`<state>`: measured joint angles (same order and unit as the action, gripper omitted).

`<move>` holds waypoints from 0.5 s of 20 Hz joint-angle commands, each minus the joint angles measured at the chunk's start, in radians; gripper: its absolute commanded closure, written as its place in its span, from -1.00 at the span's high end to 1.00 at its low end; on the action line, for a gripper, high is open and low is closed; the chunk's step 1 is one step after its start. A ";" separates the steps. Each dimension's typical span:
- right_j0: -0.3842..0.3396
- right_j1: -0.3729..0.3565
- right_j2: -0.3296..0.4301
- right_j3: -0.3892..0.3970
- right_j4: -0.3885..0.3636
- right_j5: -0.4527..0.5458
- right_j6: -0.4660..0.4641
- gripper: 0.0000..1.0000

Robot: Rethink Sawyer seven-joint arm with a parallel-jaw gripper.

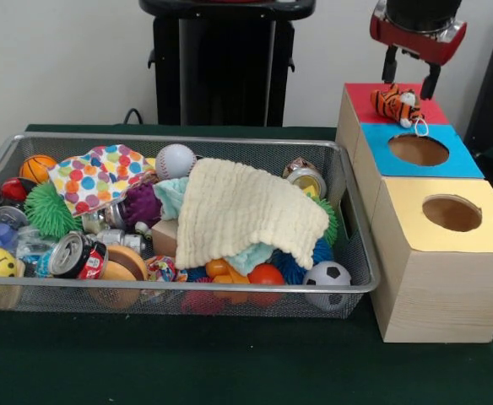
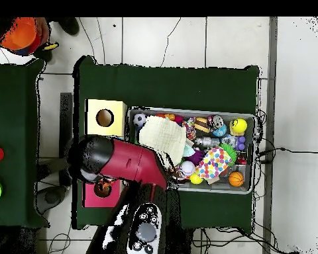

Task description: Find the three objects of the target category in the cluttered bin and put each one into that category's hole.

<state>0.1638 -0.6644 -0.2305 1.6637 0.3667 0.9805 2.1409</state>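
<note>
**Tiger at the red hole: let it drop clear before going back**

The gripper (image 1: 411, 74) hangs over the red box (image 1: 360, 94), its two fingers (image 1: 389, 64) spread apart and holding nothing. Just below the fingers lies a small orange striped tiger (image 1: 398, 103), sprawled on the red top where the hole (image 2: 103, 188) should be; the front view does not show the hole itself, since the toy covers it. I judge the tiger has been released but has not fallen through.

To do this step well, check that the toy is actually in the hole. If it sits across the rim, a light downward nudge with the fingertips, centred on its body, should tip it in. Its white loop trails toward the blue box (image 1: 418, 150), beyond the fingers, and could snag.

The bin (image 1: 179, 139) lies well off to the side of the fingers on the green worktop (image 1: 230, 363), with a cream cloth (image 1: 246, 211) hiding much of it. Something orange (image 1: 230, 274) shows under the cloth's near edge; it is worth searching there next.
</note>
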 commanded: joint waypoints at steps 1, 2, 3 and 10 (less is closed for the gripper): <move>-0.029 0.013 0.010 -0.085 -0.065 0.076 0.149 1.00; -0.027 0.019 0.013 -0.078 -0.063 0.059 0.148 1.00; -0.025 0.030 0.018 -0.065 -0.060 0.027 0.145 1.00; -0.014 0.090 0.044 0.009 -0.052 -0.141 0.128 1.00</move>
<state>0.1636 -0.6446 -0.2396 1.6275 0.3500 0.9579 2.1409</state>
